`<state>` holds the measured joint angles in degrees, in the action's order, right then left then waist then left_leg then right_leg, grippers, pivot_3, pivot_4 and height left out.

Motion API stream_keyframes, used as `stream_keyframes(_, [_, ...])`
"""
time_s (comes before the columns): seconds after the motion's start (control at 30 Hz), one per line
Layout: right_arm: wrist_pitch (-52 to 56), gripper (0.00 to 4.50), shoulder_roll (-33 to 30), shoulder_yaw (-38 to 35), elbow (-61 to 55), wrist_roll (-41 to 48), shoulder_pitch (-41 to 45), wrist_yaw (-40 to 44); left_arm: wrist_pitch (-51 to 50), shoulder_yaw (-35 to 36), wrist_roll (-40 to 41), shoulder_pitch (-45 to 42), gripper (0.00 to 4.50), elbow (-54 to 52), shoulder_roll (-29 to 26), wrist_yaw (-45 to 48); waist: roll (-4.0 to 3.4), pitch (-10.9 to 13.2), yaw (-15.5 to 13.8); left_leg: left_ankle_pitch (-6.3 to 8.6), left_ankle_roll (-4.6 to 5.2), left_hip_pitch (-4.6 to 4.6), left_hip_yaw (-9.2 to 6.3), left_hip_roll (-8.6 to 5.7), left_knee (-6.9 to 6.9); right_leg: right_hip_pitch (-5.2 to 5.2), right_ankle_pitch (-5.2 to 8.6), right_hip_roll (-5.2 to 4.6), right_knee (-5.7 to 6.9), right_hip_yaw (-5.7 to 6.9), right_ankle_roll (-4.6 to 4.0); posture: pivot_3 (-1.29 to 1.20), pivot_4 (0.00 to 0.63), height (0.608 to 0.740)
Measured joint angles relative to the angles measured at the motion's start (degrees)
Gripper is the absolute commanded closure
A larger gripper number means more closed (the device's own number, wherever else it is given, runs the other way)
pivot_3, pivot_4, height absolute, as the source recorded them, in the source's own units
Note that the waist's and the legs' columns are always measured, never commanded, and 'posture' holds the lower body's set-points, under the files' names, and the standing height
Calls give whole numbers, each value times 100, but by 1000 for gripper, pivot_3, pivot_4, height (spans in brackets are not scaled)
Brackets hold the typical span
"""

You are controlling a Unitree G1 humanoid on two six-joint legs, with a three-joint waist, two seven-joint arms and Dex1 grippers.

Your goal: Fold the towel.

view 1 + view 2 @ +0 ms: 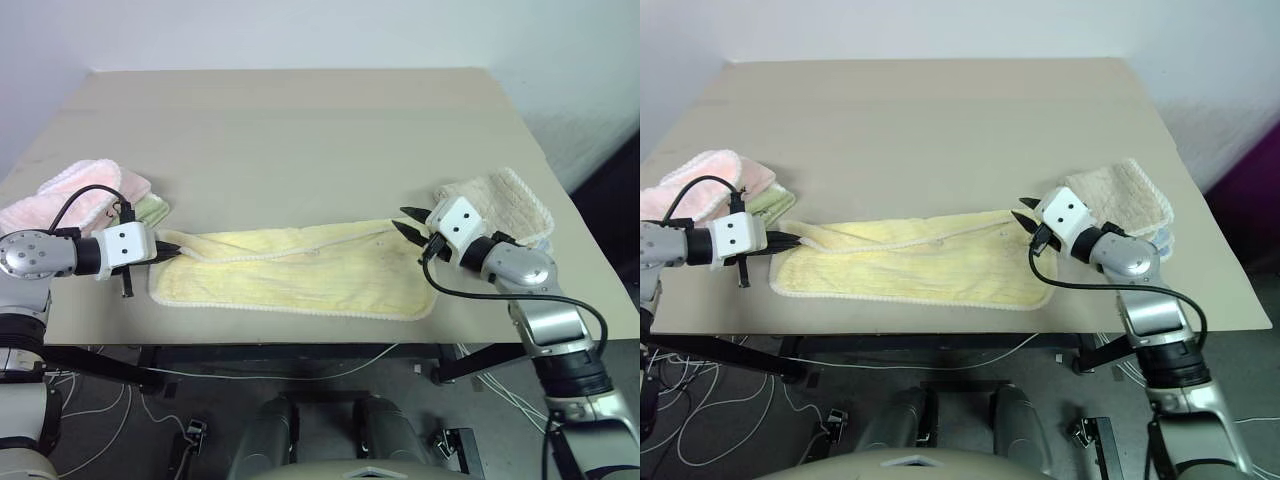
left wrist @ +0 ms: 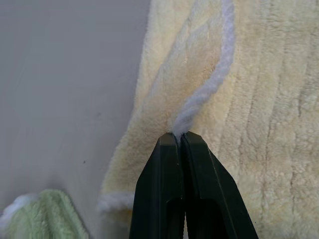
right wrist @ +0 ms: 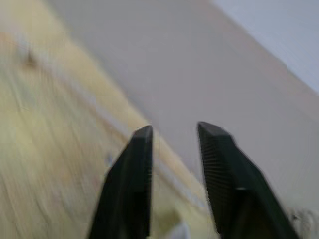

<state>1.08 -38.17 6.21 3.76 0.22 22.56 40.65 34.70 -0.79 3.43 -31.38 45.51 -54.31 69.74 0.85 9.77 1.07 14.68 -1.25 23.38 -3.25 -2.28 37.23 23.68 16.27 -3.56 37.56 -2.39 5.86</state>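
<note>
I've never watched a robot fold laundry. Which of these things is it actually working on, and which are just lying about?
In the job:
- yellow towel
- left gripper, shut on the towel's edge
- right gripper, open at the other end

Just lying there:
- pink towel
- green cloth
- beige towel
- light blue cloth

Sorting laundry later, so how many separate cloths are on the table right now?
5, perhaps more hidden: the yellow towel along the near edge, a pink towel and green cloth at the left, a beige towel with a light blue cloth under it at the right.

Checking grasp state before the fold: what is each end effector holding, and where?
Left end effector is shut on the towel, pinching its whitish edging at the left end. Right end effector is open, holding nothing.
</note>
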Motion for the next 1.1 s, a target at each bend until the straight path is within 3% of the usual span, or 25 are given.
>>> stream_keyframes(0.03, [-259, 1639, -88, 130, 318, -186, 109, 68, -4, 11, 3, 45, 4500, -30, 5, -50, 0, 0, 2, 0, 0, 0, 2, 0, 0, 0, 0, 0, 0, -1, 0, 0, 150, 740])
stream_keyframes(0.3, [-1587, 1639, -208, 423, 2298, -1077, 1019, -103, -27, 71, 33, 514, 4500, -374, 202, -364, -1, 0, -8, 0, 0, 0, 2, 0, 0, 2, 0, -2, 1, -3, 0, 0, 150, 740])
stream_keyframes(0.77, [-2715, 1639, -80, 689, 4097, -1792, 1923, -678, -169, 78, 57, 710, 4500, -749, 324, -532, -1, 0, 1, 0, 0, 0, 4, 0, 0, 3, 0, -2, 2, -5, 0, 0, 150, 740])
stream_keyframes(0.87, [-2914, 2228, -63, 728, 4260, -1862, 1995, -739, -173, 78, 57, 729, 4500, -777, 330, -577, -1, 0, 3, 0, 0, 0, 4, 0, -1, 3, 0, -2, 2, -5, 0, 0, 150, 740])
stream_keyframes(1.1, [-3155, 4485, -48, 779, 4324, -1895, 2010, -633, -174, 78, 57, 786, 4500, -787, 359, -660, -1, 0, 4, 0, 0, 0, 4, 0, 0, 3, 0, -2, 2, -5, 0, 0, 150, 740])
